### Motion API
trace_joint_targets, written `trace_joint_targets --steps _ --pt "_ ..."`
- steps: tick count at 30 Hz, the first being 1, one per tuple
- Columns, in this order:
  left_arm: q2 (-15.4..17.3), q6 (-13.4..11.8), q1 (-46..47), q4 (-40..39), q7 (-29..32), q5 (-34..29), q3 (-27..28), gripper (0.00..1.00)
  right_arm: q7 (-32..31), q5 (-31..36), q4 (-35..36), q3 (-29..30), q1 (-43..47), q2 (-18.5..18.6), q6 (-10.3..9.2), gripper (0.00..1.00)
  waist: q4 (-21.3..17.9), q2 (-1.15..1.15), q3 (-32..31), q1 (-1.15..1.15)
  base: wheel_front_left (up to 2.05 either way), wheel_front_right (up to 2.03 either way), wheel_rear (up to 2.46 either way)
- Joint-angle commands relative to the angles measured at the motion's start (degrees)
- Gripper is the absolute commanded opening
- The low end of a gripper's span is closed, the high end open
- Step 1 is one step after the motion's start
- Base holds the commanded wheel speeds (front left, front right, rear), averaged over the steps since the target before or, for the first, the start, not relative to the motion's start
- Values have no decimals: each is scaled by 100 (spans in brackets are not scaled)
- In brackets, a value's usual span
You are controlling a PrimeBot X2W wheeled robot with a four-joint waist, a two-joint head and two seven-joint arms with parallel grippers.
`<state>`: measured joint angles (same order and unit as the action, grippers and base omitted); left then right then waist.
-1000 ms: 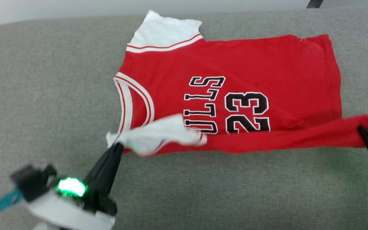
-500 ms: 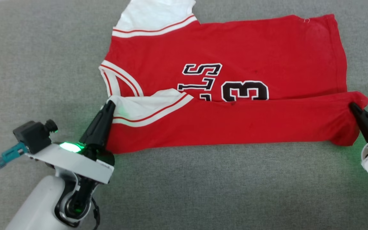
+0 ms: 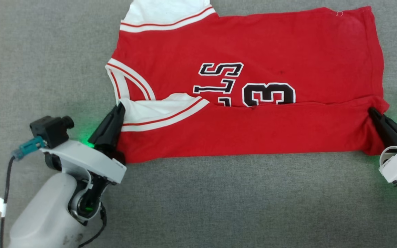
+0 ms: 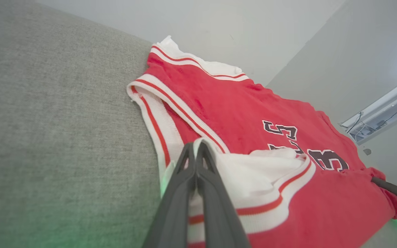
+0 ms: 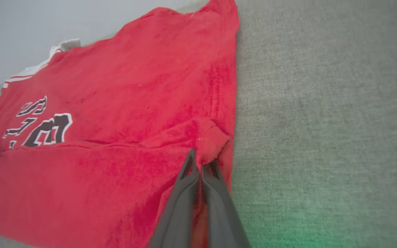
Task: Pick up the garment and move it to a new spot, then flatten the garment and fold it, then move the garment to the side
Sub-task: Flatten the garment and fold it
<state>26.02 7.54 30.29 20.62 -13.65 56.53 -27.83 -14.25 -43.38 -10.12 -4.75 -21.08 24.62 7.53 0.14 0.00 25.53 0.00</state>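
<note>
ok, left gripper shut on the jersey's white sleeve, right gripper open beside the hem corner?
No. The right gripper is shut on the jersey's hem corner; the right wrist view shows it. The left gripper is shut on the white sleeve.

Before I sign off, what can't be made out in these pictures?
- Head view: the folded-over flap of the garment covers the lower part of the lettering.
- Head view: the top edge cuts off the far sleeve.
- Head view: the right gripper is shut on the garment; the right edge cuts off its wrist.
- Left wrist view: the fingers of the left gripper hide how much cloth they pinch.
</note>
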Motion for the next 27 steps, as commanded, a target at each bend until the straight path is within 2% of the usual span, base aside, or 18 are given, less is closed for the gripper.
trace_joint_targets --steps 1,2,5,8,12,18,23,27 --pt "106 -12 -17 186 17 25 -17 100 162 -29 -54 -36 -64 28 -9 82 10 0 -91 0 0 0 0" --pt "186 -15 27 233 12 -52 -23 100 256 39 -79 -39 -64 65 -9 100 20 0 -140 0 0 0 0" --pt "399 -107 171 206 146 -346 -154 100 513 157 -91 -6 -17 95 -9 100 65 0 -309 0 0 0 0" --pt "745 -251 271 15 565 -525 -258 100 676 179 -1 60 80 86 -9 100 127 0 -486 0 0 0 0" --pt "1226 -563 408 -563 1492 -607 -383 100 716 230 214 96 206 -7 -9 100 170 0 -695 0 0 0 0" --pt "1881 -1142 316 -1687 3523 -177 -606 100 565 347 535 67 299 -150 -9 100 142 0 -776 0 0 0 0" --pt "2144 -1418 215 -2440 4871 429 -780 100 376 401 704 123 296 -253 -9 100 51 0 -618 0 0 0 0" --pt "2108 -1587 237 -2678 5222 736 -750 100 290 408 770 149 257 -294 -9 100 -37 0 -455 0 0 0 0"
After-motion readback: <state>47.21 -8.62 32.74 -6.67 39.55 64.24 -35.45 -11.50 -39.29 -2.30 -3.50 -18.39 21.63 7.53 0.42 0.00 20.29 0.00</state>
